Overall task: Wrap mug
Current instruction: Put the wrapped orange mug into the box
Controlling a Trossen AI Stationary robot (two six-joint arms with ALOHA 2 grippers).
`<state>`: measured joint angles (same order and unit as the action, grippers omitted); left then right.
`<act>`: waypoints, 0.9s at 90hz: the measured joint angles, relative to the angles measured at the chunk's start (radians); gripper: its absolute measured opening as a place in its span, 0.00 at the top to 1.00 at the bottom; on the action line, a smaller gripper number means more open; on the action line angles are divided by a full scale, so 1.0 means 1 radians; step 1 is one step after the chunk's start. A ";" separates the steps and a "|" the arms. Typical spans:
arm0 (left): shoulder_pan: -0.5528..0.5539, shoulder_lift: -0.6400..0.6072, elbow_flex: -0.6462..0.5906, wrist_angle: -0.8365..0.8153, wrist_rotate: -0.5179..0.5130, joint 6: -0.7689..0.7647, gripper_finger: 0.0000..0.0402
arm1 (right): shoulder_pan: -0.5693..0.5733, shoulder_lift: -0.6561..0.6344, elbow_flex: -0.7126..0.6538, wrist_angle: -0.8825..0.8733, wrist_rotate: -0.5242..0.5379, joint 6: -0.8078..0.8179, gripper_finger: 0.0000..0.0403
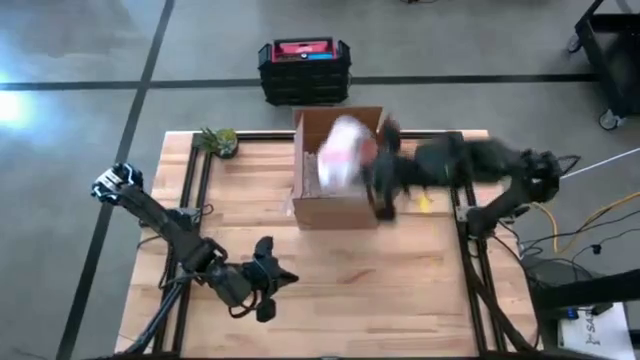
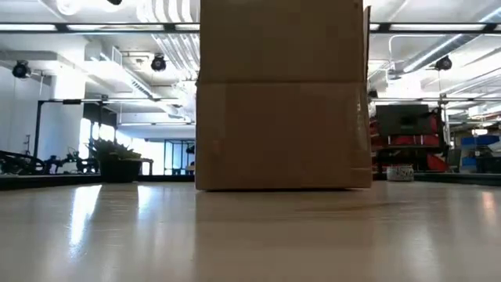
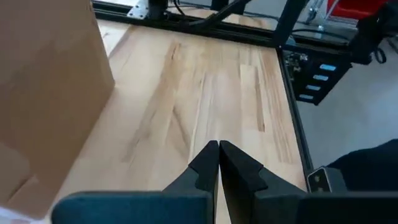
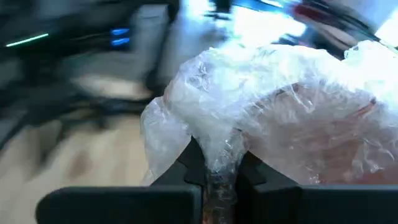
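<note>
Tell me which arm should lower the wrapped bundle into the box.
Right. Its hand is shut on the bubble-wrapped bundle, held over the open cardboard box. The left hand is shut on nothing, low on the table's near side, away from the box.

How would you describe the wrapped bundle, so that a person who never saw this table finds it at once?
Find the open cardboard box at the far middle of the wooden table. The wrapped bundle hangs over the box's opening, gripped by the right gripper. It is the only pale, crinkled plastic thing there, with something reddish inside; the small potted plant nearby is green.
</note>
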<state>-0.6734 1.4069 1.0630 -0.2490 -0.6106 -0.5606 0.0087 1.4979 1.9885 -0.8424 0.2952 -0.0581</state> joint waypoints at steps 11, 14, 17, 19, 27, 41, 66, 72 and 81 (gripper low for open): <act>0.000 0.006 0.000 0.003 0.000 -0.001 1.00 | -0.216 0.053 -0.024 -0.118 -0.163 0.150 0.98; 0.000 0.006 0.000 0.007 0.000 -0.002 1.00 | -0.257 0.071 -0.037 -0.153 -0.201 0.177 0.98; 0.000 0.006 0.000 0.016 0.000 -0.001 1.00 | -0.291 0.092 -0.057 -0.178 -0.224 0.195 0.98; 0.000 0.006 0.000 0.021 0.000 -0.002 1.00 | -0.308 0.104 -0.073 -0.189 -0.234 0.201 0.98; 0.000 0.006 0.000 0.037 0.000 -0.002 1.00 | -0.343 0.144 -0.141 -0.200 -0.269 0.230 0.98; 0.000 0.006 0.000 0.037 0.000 0.001 1.00 | -0.341 0.209 -0.236 -0.182 -0.287 0.232 0.98; 0.000 0.006 0.000 0.044 0.000 0.002 1.00 | -0.325 0.261 -0.285 -0.094 -0.316 0.249 0.84; 0.001 0.006 0.000 0.044 0.001 0.002 1.00 | -0.324 0.263 -0.270 -0.094 -0.333 0.238 0.75; 0.001 0.005 0.000 0.050 0.000 -0.001 1.00 | -0.326 0.251 -0.207 -0.153 -0.355 0.231 0.60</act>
<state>-0.6727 1.4120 1.0634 -0.1993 -0.6102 -0.5617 -0.3171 1.7494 1.7811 -0.9952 -0.0594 0.1731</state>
